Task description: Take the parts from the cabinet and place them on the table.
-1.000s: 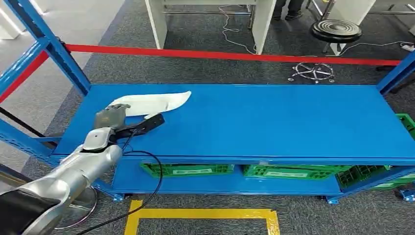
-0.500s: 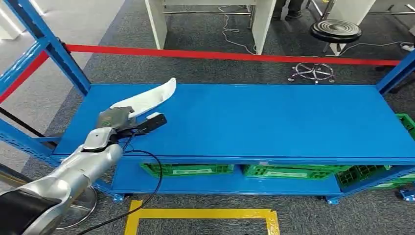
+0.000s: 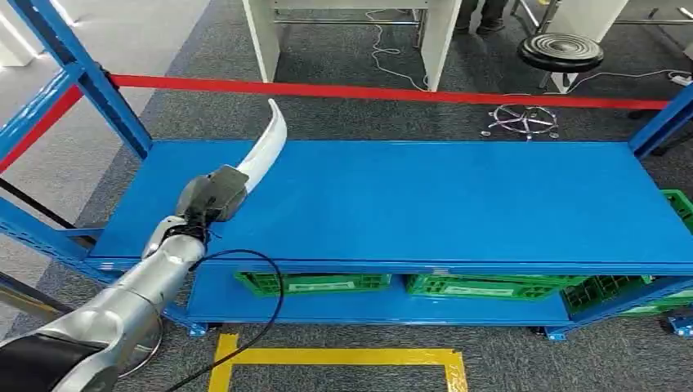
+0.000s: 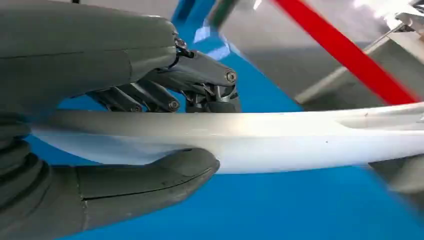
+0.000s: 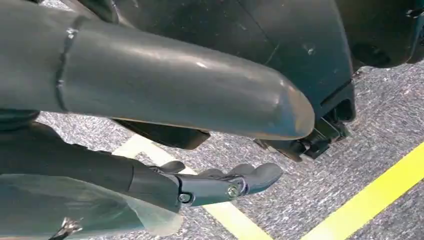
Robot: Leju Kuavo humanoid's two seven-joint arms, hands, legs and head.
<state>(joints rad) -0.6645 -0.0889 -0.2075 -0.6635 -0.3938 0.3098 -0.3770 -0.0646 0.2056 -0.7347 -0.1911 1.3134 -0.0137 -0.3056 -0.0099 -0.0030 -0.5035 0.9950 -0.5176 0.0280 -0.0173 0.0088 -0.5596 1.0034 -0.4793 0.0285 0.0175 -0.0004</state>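
- Grey carpet floor [image 3: 392, 114], speckled, running under and beyond everything.
- Blue metal shelf top [image 3: 458, 204] across the middle — broad, flat, evenly lit.
- Blue upright posts [image 3: 86, 77] at the left, one more at the far right [image 3: 662, 122].
- Green crates [image 3: 315, 282] on the lower shelf, side by side.
- Red barrier belt strung above the carpet behind the rack.
- Yellow tape outline [image 3: 335, 357] on the floor at the near side.
- White desk legs [image 3: 437, 41] at the back, loose white cable [image 3: 384, 49] between them.
- Round black stool [image 3: 561, 51] beside a chrome star base [image 3: 523, 121].
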